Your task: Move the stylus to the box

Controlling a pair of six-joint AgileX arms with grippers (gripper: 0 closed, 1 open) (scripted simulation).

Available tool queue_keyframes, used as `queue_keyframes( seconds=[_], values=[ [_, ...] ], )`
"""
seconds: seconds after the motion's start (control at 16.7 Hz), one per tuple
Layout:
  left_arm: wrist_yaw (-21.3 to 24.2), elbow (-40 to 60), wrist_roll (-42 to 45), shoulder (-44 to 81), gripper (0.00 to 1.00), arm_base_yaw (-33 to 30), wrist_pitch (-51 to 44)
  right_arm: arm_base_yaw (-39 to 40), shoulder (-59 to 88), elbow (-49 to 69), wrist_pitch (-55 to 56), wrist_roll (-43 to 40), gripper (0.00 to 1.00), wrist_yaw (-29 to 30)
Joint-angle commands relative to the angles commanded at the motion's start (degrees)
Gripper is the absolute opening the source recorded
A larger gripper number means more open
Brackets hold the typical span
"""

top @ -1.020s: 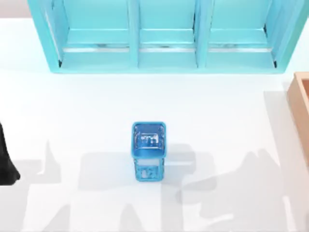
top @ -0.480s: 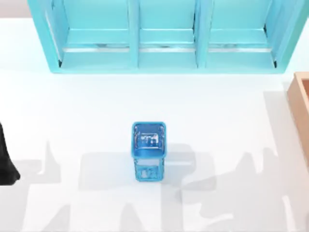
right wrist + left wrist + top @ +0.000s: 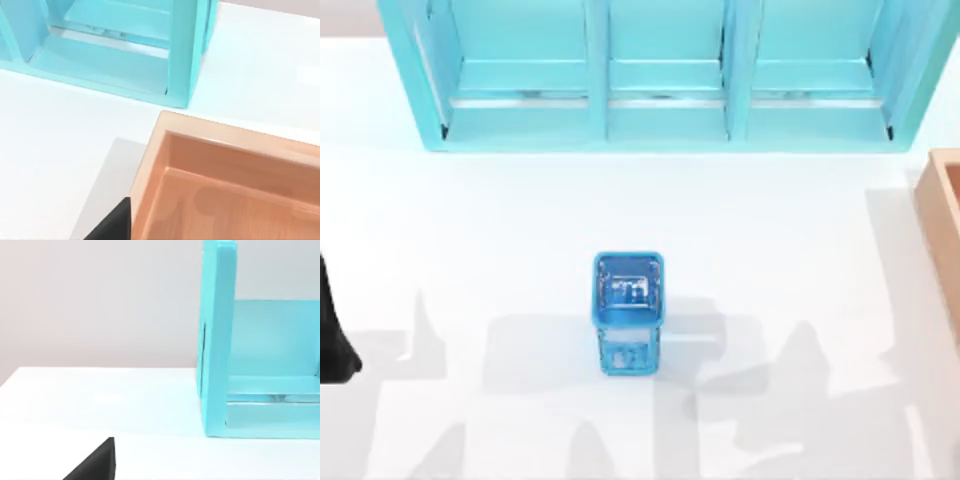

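A small blue see-through cup (image 3: 628, 312) stands mid-table. It looks empty, with only glints showing inside, though it is too small to be sure. The tan box (image 3: 944, 225) juts in at the table's right edge. Its thick rim (image 3: 235, 139) and orange floor show in the right wrist view, where a black part of my right gripper (image 3: 112, 226) sits beside the box's outer wall. A black part of my left gripper (image 3: 95, 467) hangs over the white table. My left arm (image 3: 330, 340) is at the far left edge.
A big cyan shelf unit (image 3: 660, 75) with three bays spans the back of the table. Its end wall (image 3: 216, 340) shows in the left wrist view and its corner (image 3: 182, 60) stands near the box. Arm shadows lie on the white table along the front.
The right arm's shadow on the table has slid leftward and changed shape. The cup, the box and the left arm have stayed put.
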Motion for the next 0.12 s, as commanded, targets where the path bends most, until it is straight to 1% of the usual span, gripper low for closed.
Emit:
queue_keyframes(
  seconds=[0.12],
  values=[
    [0.0, 0.0, 0.0, 0.0, 1.0, 0.0, 0.0, 0.0, 0.0, 0.0, 0.0, 0.0, 1.0, 0.0]
  ],
)
